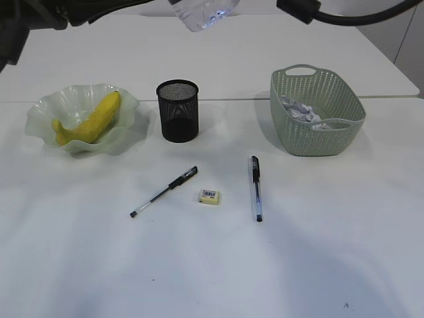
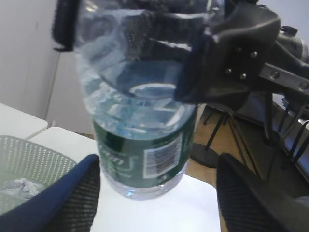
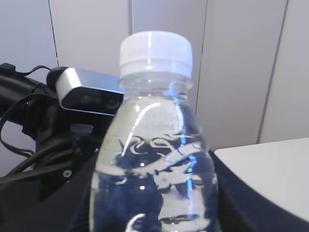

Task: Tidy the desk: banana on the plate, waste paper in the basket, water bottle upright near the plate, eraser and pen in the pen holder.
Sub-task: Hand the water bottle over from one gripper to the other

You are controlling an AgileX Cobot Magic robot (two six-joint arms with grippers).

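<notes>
Water bottle (image 1: 202, 13) is up in the air at the top edge of the exterior view, above the far side of the tabletop (image 1: 212, 265) and well clear of it. My right jaws are clamped on its upper body, cap on top in the right wrist view. My left jaws stand wide, pads (image 2: 77, 193) on either side of the bottle's base, not touching it.

Banana (image 1: 93, 119) lies in the plate (image 1: 40, 112), far left. Pen holder (image 1: 177, 110) stands just right of the plate. Waste paper (image 1: 301, 109) sits in the basket (image 1: 318, 132), far right. Two pens lie flat on the tabletop, left pen (image 1: 164, 192) and right pen (image 1: 256, 188), with the eraser (image 1: 209, 197) between them, all outside the holder.
</notes>
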